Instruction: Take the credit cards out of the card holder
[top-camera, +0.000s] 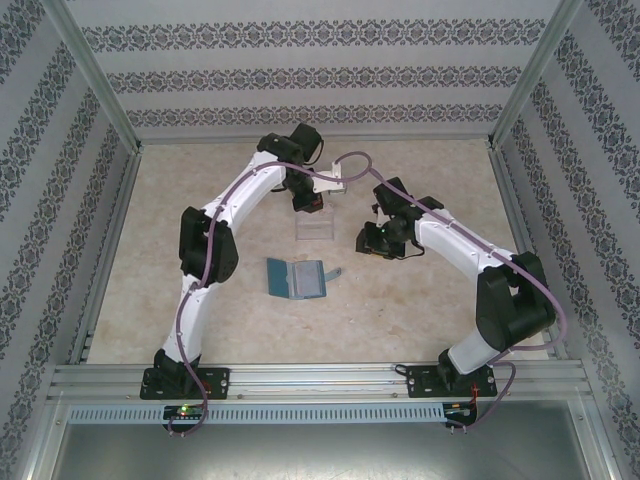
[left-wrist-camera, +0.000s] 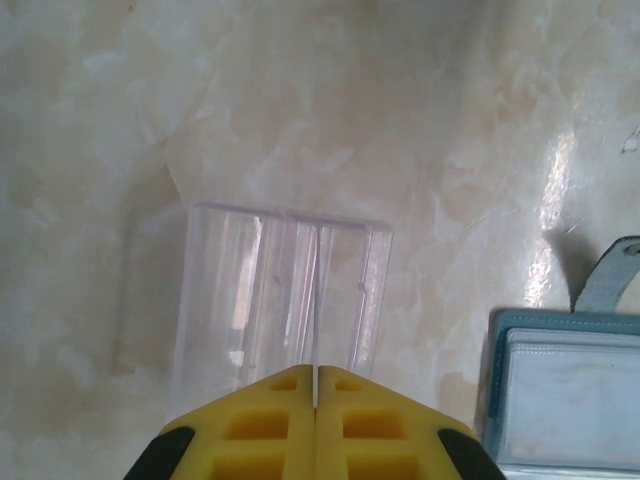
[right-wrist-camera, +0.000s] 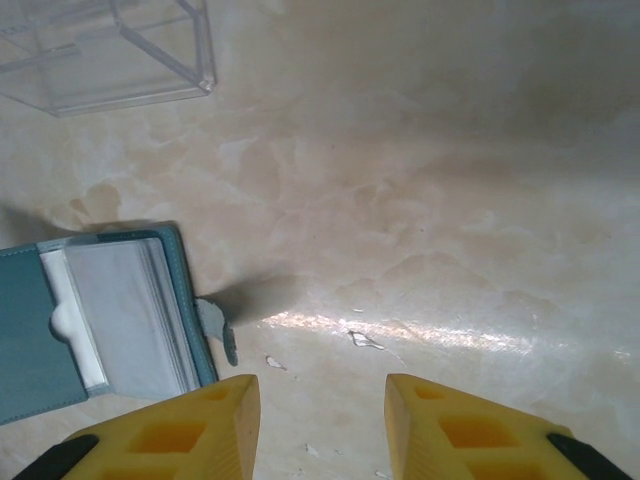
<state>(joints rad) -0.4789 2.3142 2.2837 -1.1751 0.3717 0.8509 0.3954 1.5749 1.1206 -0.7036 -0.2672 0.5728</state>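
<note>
1. Closest to your arm bases, the card holder (top-camera: 297, 279) lies open and flat on the table (top-camera: 260, 330) between the two arms, with its strap tab (top-camera: 335, 272) poking out to the right.
2. Your right wrist view shows a pale credit card (right-wrist-camera: 72, 318) tucked in the holder's inner panel.
3. A bit further out, your right gripper (top-camera: 370, 243) hovers off the holder's right side, fingers spread with nothing between them.
4. Next comes the clear tray (top-camera: 313, 226), sitting apart from the holder.
5. Farthest out, your left gripper (top-camera: 305, 200) is at the tray's far side with its fingers pressed tight together. Can't tell if anything thin is pinched in there.
</note>
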